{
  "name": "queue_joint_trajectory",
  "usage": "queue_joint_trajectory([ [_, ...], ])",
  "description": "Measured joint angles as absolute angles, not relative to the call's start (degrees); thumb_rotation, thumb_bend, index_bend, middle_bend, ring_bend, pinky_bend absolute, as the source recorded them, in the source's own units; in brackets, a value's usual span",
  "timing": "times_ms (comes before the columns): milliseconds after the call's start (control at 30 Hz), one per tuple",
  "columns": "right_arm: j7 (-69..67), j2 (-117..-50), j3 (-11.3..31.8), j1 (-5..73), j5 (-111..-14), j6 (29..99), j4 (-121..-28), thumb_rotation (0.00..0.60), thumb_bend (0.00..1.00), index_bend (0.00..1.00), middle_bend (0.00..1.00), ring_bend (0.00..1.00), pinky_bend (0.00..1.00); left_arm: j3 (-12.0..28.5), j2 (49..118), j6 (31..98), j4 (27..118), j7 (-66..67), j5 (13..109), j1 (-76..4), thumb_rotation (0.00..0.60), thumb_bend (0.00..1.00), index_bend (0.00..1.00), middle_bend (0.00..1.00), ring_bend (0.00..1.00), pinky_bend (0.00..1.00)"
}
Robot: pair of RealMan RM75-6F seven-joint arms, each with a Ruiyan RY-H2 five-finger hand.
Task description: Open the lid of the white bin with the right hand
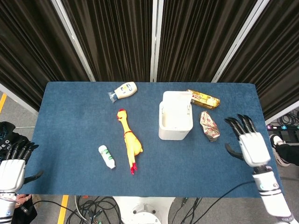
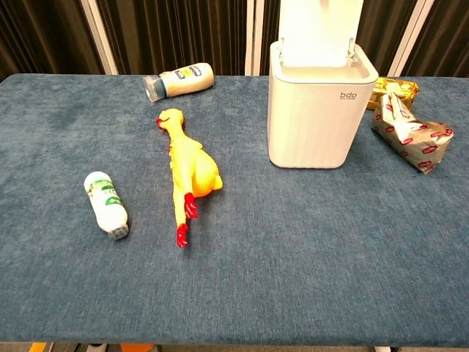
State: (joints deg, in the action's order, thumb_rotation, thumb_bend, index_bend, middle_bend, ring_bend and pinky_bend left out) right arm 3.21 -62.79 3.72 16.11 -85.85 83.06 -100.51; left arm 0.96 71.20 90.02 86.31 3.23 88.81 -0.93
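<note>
1. Plainly a light, stiff plastic thing: white bin [image 2: 316, 110], smooth-walled and boxy, standing upright near the middle-right of the blue desk [image 2: 293, 279], just left of the crinkled snack packet [image 2: 409, 133] and in front of the gold snack bar [image 1: 203, 98].
2. Already raised: lid [image 2: 319, 29], tilted up on its back hinge, leaving the bin's mouth showing in the head view.
3. Probably a press-to-release or light hinged flap, judging by the thin panel and recessed rim; likely to need only a gentle touch, not a firm grip.
4. Best worked at the lid's free front edge, farthest from the hinge; slick plastic there, so liable to slide under the fingertips.
5. Likely to skate on the cloth if pushed sideways, being empty-looking and light; better pressed straight down or lifted straight up.
6. Right robot hand [image 1: 250, 143]: holding nothing, fingers spread wide, well apart from the bin near the desk's right edge.
7. Left robot hand [image 1: 13, 165]: off the desk's left front corner, empty, fingers extended and slightly apart.
8. Lying clear of the bin on the left side: rubber chicken [image 2: 188, 165], small white bottle [image 2: 106, 205], sauce bottle [image 2: 179, 79].
</note>
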Motion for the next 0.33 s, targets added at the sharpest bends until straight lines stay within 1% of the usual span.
queue_joint_trajectory([
  [233,-0.6,-63.4,-1.0,7.6,-88.0,90.5,-98.2,0.600,0.23,0.13,0.14,0.00,0.00,1.2,71.0,89.8,86.6,3.4,88.5,-1.1,0.600,0.00,0.20,0.16,0.07,0.09],
  [333,-2.6,-63.6,-1.8,6.5,-89.0,90.9,-97.3,0.600,0.24,0.13,0.14,0.00,0.00,1.2,71.0,89.6,86.7,3.7,88.3,-1.2,0.600,0.00,0.20,0.16,0.07,0.09],
])
